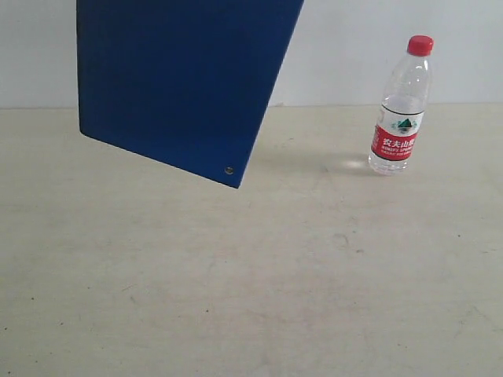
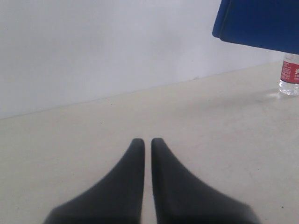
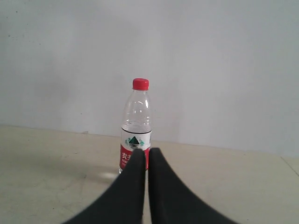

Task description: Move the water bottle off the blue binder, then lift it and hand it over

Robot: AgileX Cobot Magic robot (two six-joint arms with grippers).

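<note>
The water bottle (image 1: 401, 106) stands upright on the table at the back right, clear with a red cap and red-and-white label; it also shows as the bottle (image 3: 136, 126) in the right wrist view and, cut off, as the bottle (image 2: 289, 74) in the left wrist view. The blue binder (image 1: 177, 78) hangs tilted in the air at the upper left, one silver rivet near its low corner; what holds it is out of view. The same binder (image 2: 261, 21) is seen from the left wrist. My left gripper (image 2: 145, 140) is shut over bare table. My right gripper (image 3: 145, 150) is shut, short of the bottle.
The beige table (image 1: 251, 283) spreads across the front and middle, worn and scuffed. A white wall (image 1: 354, 47) closes off the back. Neither arm shows in the exterior view.
</note>
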